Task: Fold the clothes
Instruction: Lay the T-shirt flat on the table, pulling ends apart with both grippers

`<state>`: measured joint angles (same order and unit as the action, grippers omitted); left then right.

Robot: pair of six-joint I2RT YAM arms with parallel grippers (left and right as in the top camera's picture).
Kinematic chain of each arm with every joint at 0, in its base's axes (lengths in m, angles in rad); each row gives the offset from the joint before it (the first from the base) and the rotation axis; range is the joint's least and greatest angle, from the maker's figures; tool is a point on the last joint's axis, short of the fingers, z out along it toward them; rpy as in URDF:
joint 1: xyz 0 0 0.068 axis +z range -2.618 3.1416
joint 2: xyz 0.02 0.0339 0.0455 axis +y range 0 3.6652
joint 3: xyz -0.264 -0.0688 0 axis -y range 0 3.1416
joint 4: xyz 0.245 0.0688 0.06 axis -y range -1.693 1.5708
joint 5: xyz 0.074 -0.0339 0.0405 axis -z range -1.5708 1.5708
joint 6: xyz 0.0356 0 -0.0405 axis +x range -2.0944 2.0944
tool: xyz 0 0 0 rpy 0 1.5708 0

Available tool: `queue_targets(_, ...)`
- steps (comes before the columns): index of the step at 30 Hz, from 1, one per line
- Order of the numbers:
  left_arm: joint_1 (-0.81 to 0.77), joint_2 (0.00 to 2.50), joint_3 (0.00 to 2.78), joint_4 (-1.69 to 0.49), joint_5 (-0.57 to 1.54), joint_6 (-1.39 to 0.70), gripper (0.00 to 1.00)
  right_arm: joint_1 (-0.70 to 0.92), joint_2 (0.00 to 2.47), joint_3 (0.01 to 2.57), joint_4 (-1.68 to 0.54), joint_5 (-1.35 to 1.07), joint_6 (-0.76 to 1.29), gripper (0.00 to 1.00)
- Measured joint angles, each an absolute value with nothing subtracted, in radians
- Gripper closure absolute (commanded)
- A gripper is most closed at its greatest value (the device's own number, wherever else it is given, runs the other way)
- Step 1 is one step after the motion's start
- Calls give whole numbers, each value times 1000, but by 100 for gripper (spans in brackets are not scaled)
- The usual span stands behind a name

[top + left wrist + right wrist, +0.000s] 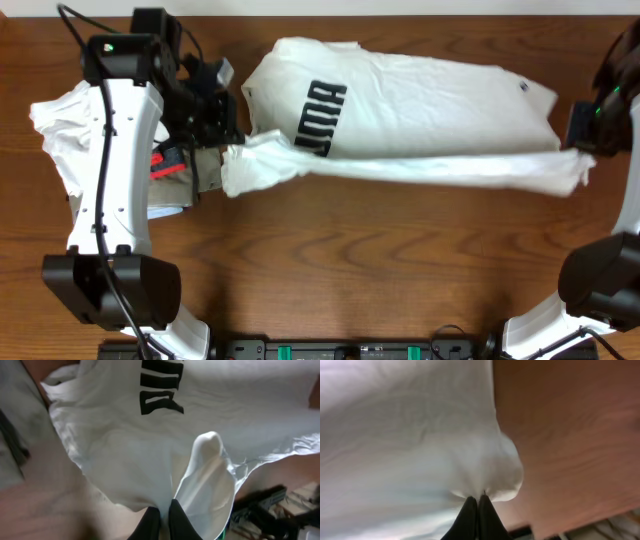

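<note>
Wooden table (330,270): white T-shirt (420,90) spread across centre, black lettering (322,120). Left pincer (228,150) and right pincer (583,150) each clamped on opposite ends of one side (430,168). Risk: uneven pulling lets thin cloth slip free.

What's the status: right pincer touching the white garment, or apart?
Touching. Right wrist view: the right pincer is shut on a fold of the white garment, cloth bunching at its tips.
</note>
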<state>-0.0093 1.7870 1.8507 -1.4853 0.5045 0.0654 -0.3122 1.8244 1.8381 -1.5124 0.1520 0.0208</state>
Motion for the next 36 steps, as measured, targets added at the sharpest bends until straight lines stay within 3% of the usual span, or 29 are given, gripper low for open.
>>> queue_targets(12,-9,1787,1684,-1533,493,84,94,-316,1825,1538,-1480,167,41,99)
queue_targets(36,-104,1660,1564,-1574,493,104,94,-324,1721,1454,-1498,107,72,99)
